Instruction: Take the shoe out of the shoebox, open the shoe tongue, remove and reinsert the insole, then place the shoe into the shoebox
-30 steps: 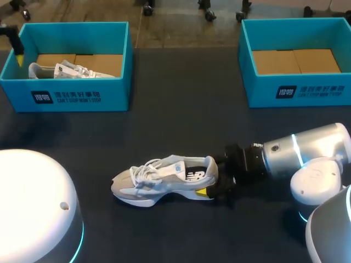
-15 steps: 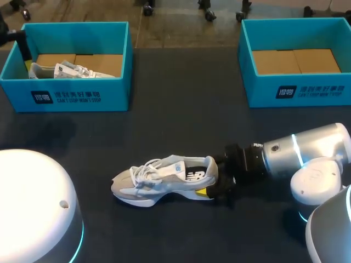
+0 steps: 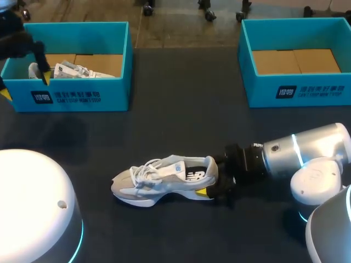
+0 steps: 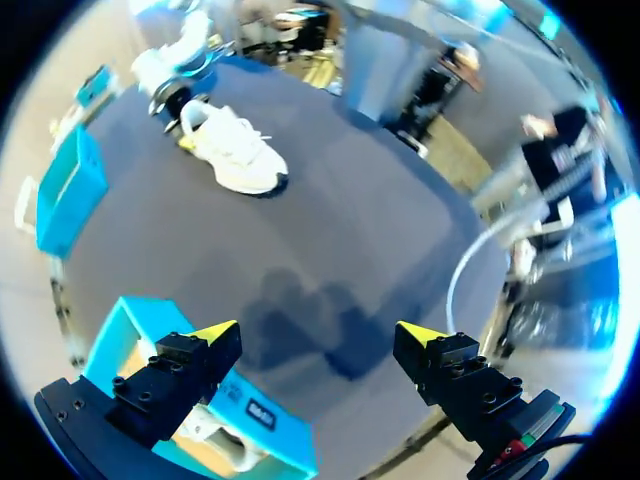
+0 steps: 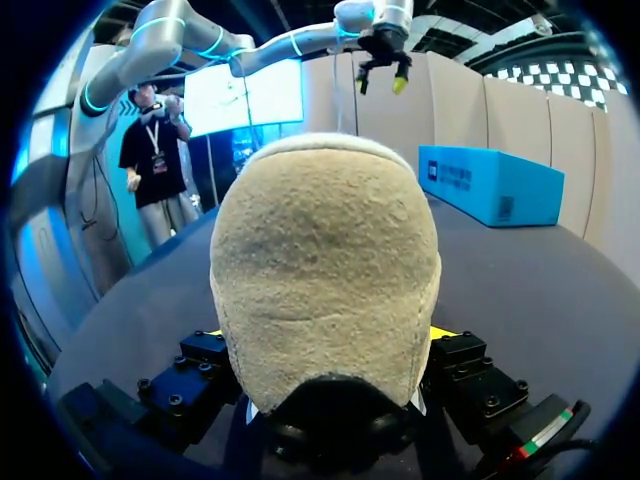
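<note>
A white and grey sneaker (image 3: pixel 164 178) lies on its sole mid-table, toe to the left. My right gripper (image 3: pixel 211 176) is shut on its heel. In the right wrist view the beige heel (image 5: pixel 325 270) fills the space between the right gripper's (image 5: pixel 320 335) fingers, which press it from both sides. My left gripper (image 3: pixel 26 85) hangs open over the front left corner of the left teal shoebox (image 3: pixel 82 96), holding nothing. From the left wrist, the left gripper (image 4: pixel 318 335) shows spread fingers above that shoebox (image 4: pixel 130 350), with the sneaker (image 4: pixel 235 155) far ahead.
A second white shoe (image 3: pixel 71 70) lies inside the left shoebox on brown cardboard. Another teal shoebox (image 3: pixel 296 90) stands at the back right holding only cardboard. Dark table surface lies between the boxes and the sneaker.
My left gripper has moved from the left shoebox's back left corner toward its front left corner. The right arm and the sneaker have stayed still.
</note>
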Motion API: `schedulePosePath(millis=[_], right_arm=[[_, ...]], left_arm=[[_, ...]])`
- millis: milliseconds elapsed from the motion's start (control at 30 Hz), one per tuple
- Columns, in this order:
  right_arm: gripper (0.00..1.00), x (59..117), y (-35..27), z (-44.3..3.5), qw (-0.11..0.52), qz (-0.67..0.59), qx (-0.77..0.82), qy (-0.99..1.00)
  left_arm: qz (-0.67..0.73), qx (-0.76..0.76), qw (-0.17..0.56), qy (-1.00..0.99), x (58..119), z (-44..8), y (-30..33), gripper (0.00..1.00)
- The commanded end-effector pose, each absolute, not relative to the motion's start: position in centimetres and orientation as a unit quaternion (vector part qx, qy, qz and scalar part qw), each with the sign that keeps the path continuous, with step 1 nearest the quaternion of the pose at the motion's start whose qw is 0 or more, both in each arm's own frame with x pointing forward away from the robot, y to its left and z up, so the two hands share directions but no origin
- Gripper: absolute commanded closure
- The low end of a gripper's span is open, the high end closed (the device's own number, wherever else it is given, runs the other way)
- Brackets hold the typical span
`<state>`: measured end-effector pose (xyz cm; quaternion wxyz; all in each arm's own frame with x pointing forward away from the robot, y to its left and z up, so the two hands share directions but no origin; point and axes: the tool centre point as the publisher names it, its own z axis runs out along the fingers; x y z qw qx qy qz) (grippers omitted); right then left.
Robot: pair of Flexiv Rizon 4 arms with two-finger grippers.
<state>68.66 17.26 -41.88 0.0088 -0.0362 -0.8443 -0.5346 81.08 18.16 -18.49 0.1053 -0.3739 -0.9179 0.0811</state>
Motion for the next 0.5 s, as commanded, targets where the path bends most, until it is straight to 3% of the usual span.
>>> schedulePosePath(millis=[33,300,500], right_arm=[[1.0,68.6,17.3,-41.8,0.009,-0.532,-0.037,-0.846],[1.0,68.6,17.3,-41.8,0.009,-0.532,-0.037,-0.846],[1.0,68.6,17.3,-41.8,0.009,-0.532,-0.037,-0.846]], left_arm=[[0.079,-0.161,0.148,-0.973,81.0,-18.6,17.8,0.0],[0.079,-0.161,0.148,-0.973,81.0,-18.6,17.8,0.0],[0.048,-0.054,0.107,-0.992,75.7,-20.7,12.6,0.0]])
